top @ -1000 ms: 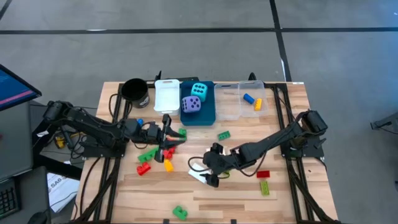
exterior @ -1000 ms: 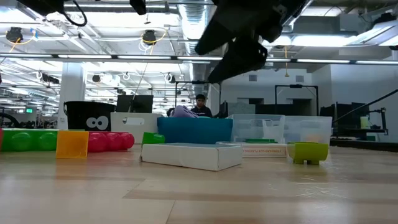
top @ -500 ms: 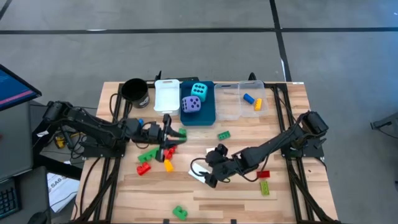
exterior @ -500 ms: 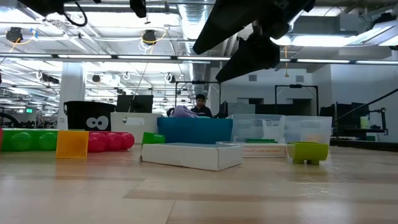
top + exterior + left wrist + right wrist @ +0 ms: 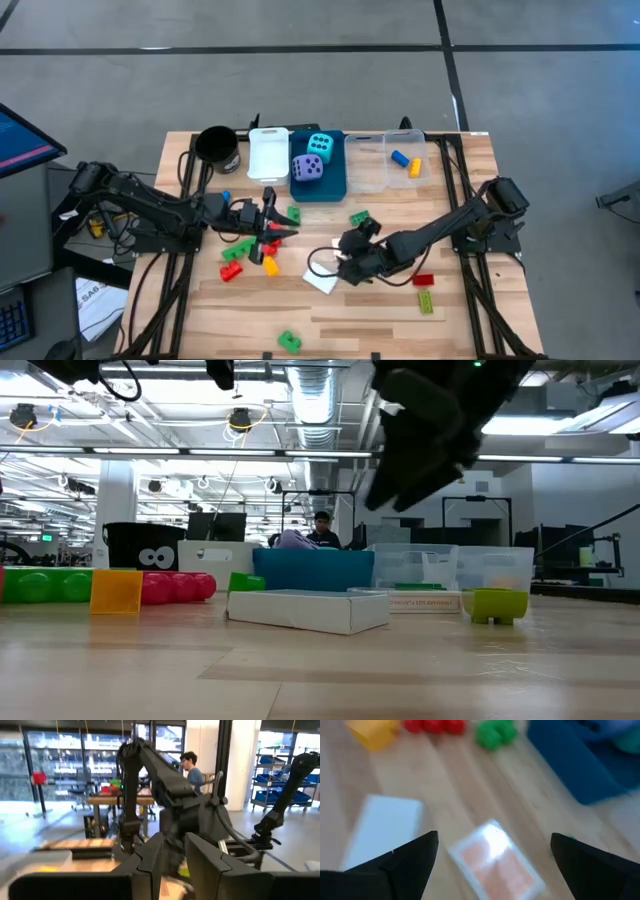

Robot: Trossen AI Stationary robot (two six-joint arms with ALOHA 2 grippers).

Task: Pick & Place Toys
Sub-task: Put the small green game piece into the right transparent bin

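while the right gripper [image 5: 345,268] hangs spread, empty, above flat white cards [image 5: 322,281], bare wooden bench [image 5: 380,320] lies toward the near edge; left gripper [image 5: 270,222] slightly open, high above small plastic bricks [image 5: 236,252].

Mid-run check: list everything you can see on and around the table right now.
Cup: one, black, back left.
Bins: four, white, blue, two clear, back row.
Dice: two, cyan and purple, in blue bin.
Bricks: about a dozen, mixed colours, mid-table; blue and yellow in a clear bin.
Cards: two, white, centre front.
People: two, one behind table, one beyond its right side.
Left gripper: over brick cluster.
Right gripper: open, above cards.
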